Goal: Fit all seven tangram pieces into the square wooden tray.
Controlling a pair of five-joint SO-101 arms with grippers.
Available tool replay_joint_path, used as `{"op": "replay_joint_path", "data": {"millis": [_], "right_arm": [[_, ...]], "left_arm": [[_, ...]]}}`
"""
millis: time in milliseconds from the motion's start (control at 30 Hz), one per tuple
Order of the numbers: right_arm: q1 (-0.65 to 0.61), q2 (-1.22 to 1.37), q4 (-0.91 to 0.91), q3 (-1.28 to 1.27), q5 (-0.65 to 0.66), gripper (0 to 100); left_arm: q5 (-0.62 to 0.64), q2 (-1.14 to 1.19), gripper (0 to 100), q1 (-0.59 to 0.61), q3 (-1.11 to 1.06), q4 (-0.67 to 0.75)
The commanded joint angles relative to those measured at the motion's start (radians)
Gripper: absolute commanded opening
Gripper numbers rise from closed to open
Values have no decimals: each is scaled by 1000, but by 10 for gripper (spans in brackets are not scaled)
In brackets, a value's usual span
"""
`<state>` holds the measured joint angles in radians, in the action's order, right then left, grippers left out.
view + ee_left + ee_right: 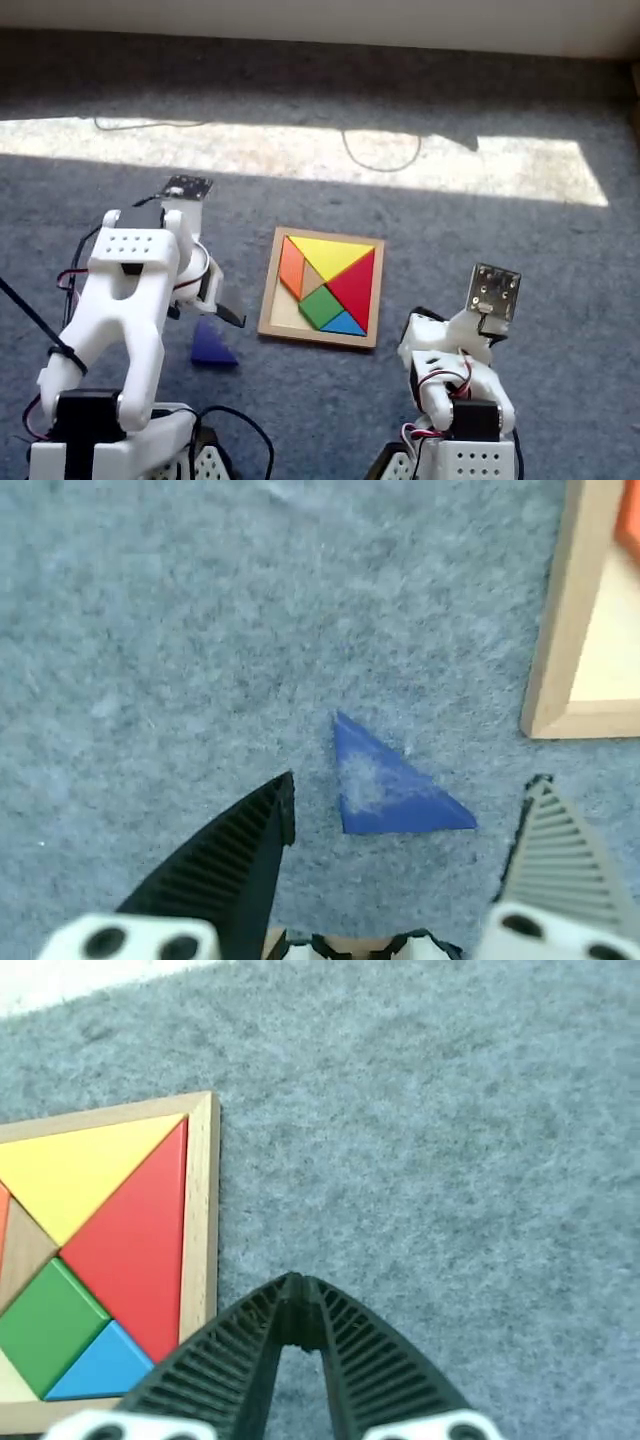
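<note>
Now left pincer [414, 778] gapes wide over the blue triangle [385, 798], right pincer [301, 1282] closed beside the tray [204, 1210].

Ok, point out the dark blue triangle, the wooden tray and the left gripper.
dark blue triangle [385, 790]: left wrist view, middle of its top face.
wooden tray [568, 610]: left wrist view, on its raised rim.
left gripper [414, 778]: left wrist view, midway between its open fingertips.

- The wooden tray [556, 630] is cut off by the left wrist view's edge.
- The orange piece [630, 525] is cropped to a blurred sliver there.
</note>
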<state>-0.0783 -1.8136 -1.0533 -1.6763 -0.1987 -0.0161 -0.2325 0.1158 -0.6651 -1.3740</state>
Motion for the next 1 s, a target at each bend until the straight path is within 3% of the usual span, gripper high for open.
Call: {"op": "replay_joint_path", "data": {"millis": [0,200,367,500,667,767,967], "right_arm": [[10,-13,1,-133,9,3],[10,-13,1,-133,9,3],[10,-13,1,-133,9,3],[10,-13,1,-133,9,3],[10,-13,1,-133,9,3],[10,-13,1,-133,9,3],[10,-13,1,-133,9,3]], "left_arm": [[98,-45,344,33,-51,-9],[278,-45,344,30,-110,-3],[345,-38,344,-36,-183,17],[463,-38,344,-61,-259,161],[511,-36,340,-61,-383,393],[525,-38,287,-58,-383,404],[520,-44,81,-58,-383,404]]}}
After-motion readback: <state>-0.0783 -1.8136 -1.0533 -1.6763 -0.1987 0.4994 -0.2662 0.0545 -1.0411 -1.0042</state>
